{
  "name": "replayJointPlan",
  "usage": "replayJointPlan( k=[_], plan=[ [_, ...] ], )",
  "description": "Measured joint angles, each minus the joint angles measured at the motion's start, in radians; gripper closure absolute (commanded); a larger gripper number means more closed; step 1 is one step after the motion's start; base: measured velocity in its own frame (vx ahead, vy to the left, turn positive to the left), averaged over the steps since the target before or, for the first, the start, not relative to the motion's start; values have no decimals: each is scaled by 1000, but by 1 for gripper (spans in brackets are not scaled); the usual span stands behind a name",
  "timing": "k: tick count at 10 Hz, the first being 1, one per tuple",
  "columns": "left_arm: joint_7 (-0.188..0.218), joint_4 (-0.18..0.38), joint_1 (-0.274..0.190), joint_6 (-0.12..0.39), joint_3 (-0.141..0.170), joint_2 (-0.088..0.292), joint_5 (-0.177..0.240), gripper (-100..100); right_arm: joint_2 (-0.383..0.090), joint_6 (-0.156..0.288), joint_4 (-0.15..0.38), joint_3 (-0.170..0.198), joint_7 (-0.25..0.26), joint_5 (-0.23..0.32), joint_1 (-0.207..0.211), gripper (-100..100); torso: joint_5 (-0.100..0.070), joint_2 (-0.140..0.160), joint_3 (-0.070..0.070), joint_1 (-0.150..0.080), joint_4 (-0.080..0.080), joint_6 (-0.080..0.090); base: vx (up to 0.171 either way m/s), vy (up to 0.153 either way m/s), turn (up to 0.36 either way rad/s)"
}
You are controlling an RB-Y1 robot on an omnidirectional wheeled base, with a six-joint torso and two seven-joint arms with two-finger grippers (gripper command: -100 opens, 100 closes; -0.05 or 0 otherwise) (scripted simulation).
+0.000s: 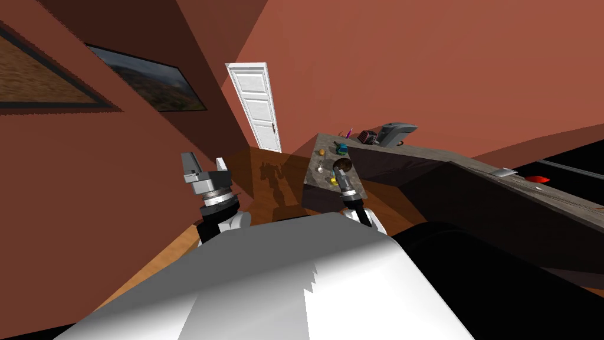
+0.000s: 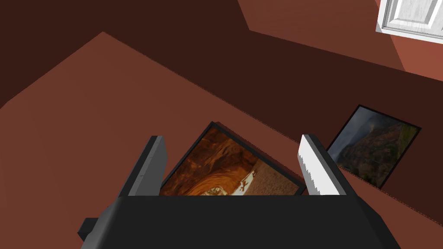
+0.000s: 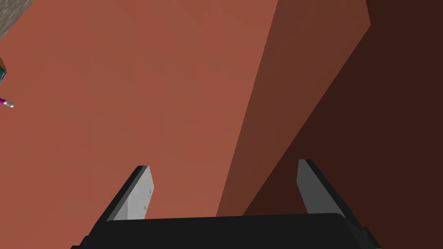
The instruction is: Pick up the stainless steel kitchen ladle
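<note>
A room with red-brown walls (image 1: 413, 59) and a wood floor (image 1: 171, 248). A long counter (image 1: 413, 154), with a mottled grey top and a dark front, runs from the middle of the scene off to the right; every place below is given from it.

Past the counter's left end, a white panelled door (image 1: 259, 106) stands shut in the wall. Two dark-framed landscape pictures (image 1: 147, 79) hang well to the left of the counter.

The left gripper (image 1: 205, 160) is raised over the floor, well clear of the counter's left end. Its fingers (image 2: 149, 166) are spread wide with nothing between them.

The right gripper (image 1: 337, 175) is still short of the counter's left end. Its fingers (image 3: 140, 190) are also spread wide and hold nothing.

At the counter's far edge sits a grey appliance (image 1: 395, 133), with a black-and-red object (image 1: 367, 137) just beside it.

On the top at the left end, a brown bowl (image 1: 342, 164) sits beyond the right gripper, which does not touch it.

The ladle (image 1: 320, 167), small and silvery, lies flat on the counter top just beside the bowl, on the door side, apart from the right gripper.

An orange item (image 1: 322, 151) and a blue-green item (image 1: 341, 146) lie near it.
</note>
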Motion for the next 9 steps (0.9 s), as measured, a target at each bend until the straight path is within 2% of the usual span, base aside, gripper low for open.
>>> replayJointPlan(
  k=[9],
  plan=[
    [0,0,0,0,0,0,0,0,-124,-39,101,-106,238,127,84,-100,0,-2,-1,0,0,0,-18,35,122]
  ],
)
